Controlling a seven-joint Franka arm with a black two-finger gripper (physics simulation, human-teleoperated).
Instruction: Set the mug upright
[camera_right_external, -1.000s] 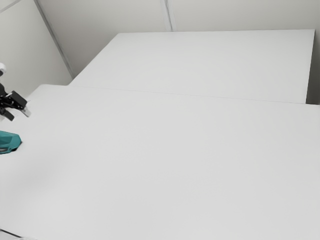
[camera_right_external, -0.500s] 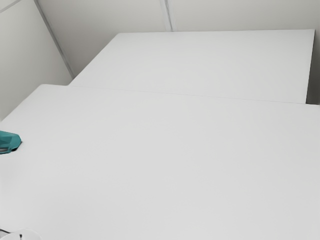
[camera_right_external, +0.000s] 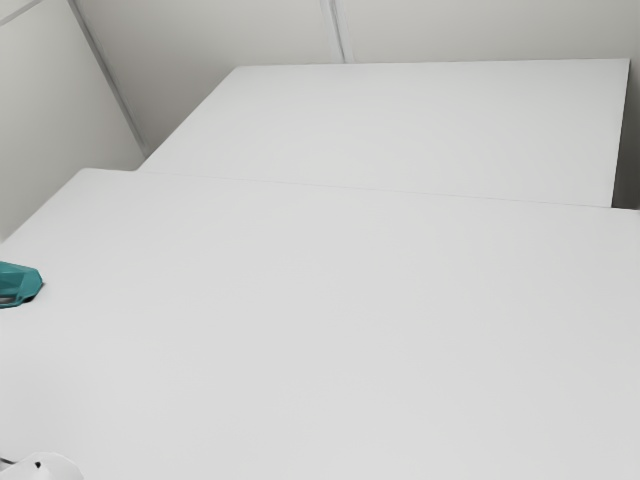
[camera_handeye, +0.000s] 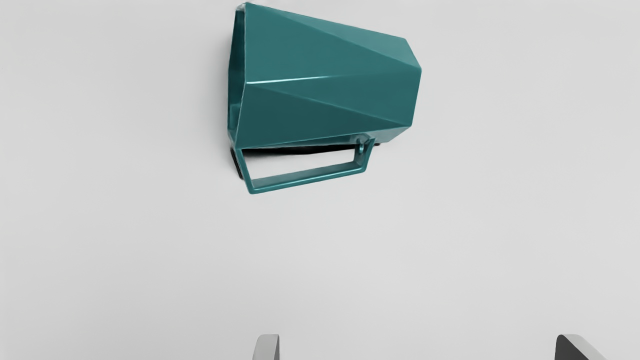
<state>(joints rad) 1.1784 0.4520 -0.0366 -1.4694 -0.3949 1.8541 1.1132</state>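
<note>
Lying sideways, the mug (camera_handeye: 327, 95) rests beyond your open, empty gripper (camera_handeye: 420, 345). Straddle its body squarely before you close.

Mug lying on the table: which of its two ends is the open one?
The mug is open at its wider end, where its hollow inside shows; the other end is narrower, with the sides tapering toward it.

Plain teal mug (camera_handeye: 325, 95), white table (camera_handeye: 150, 260)

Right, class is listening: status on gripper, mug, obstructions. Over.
Gripper open, holding nothing. Mug on its side, handle facing gripper. No obstruction seen between them.
</note>
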